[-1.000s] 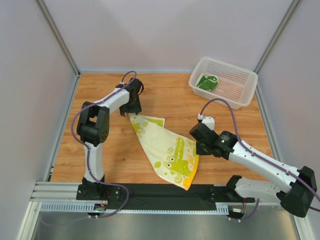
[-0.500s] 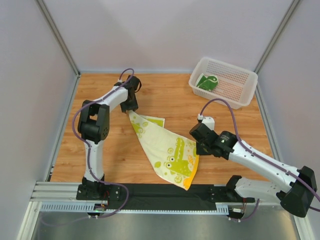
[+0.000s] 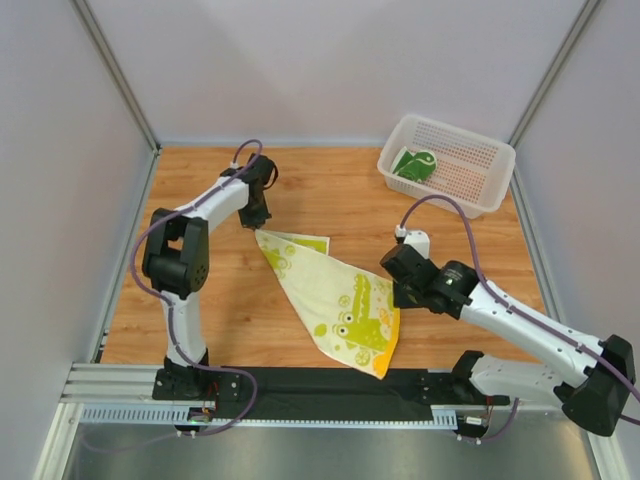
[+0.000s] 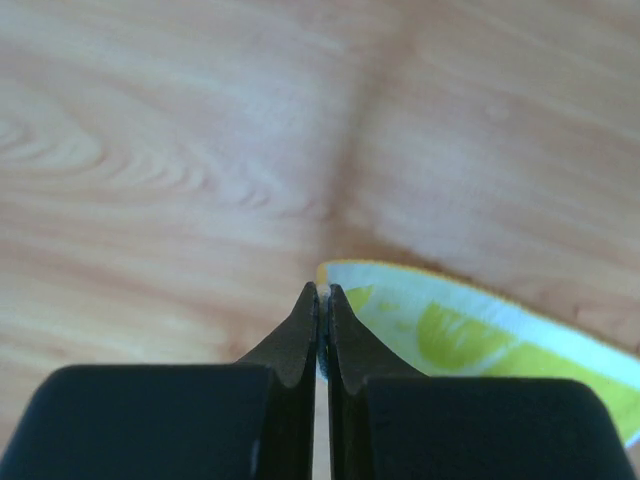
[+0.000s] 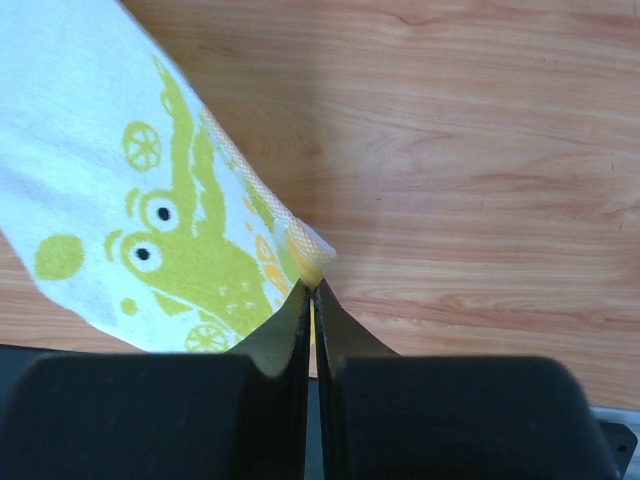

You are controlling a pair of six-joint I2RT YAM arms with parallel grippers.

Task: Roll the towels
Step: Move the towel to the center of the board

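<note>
Held up by two corners over the light wooden tabletop [image 3: 330,195], mid-table: thin cream-yellow cloth towel with lime-green cartoon prints [image 3: 335,295], long axis slanting from far left down to near right. Pinched at two places. At the pointed far-left corner, left gripper [image 3: 257,222], black jaws pressed together on the very tip of the hem, seen in the left wrist view with only a sliver of cloth between them. At the right-hand corner, partway down the long edge, right gripper [image 3: 397,298], jaws likewise clamped on the yellow-stitched hem. Probably a rolling start from one held end along that slanted axis, so worth squaring the cloth first; left hold thin enough to slip under a pull. Well apart, at the far right: dark green cloth towel with white drawings [image 3: 413,163], bunched inside the white perforated plastic basket [image 3: 480,190], nearer the right arm, untouched by either.
</note>
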